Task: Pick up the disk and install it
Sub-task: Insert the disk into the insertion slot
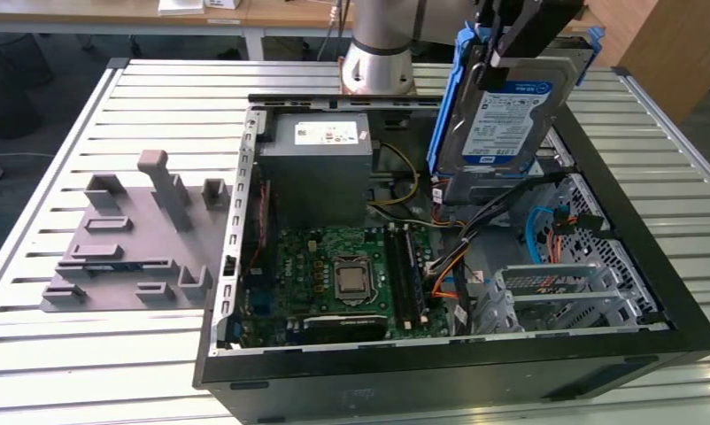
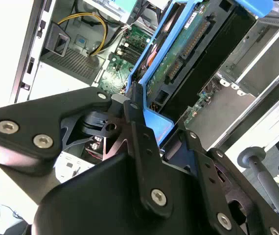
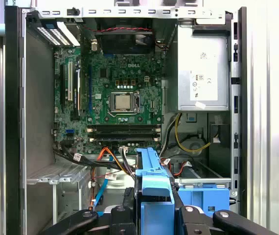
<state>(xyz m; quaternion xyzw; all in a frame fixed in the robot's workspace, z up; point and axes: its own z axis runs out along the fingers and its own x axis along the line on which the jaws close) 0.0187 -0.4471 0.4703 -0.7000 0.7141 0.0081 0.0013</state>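
A pale slatted metal table (image 1: 48, 354) spans the frame, with a wooden desk (image 1: 119, 11) along the top edge, a wooden panel (image 1: 662, 44) at upper right and dark floor (image 1: 25, 106) at left.

We see a pale table (image 1: 60, 354) topped with long metal slats. Reckoning from the middle of the tabletop in the exterior view, an open black computer case (image 1: 450, 376) lies on its side from the centre out toward 4 o'clock, its inside facing up. A grey plastic rack (image 1: 131, 257) of upright pegs and slots sits at 9 o'clock, apart from the case. The arm's round base (image 1: 376, 66) stands at 12 o'clock, just beside the case.
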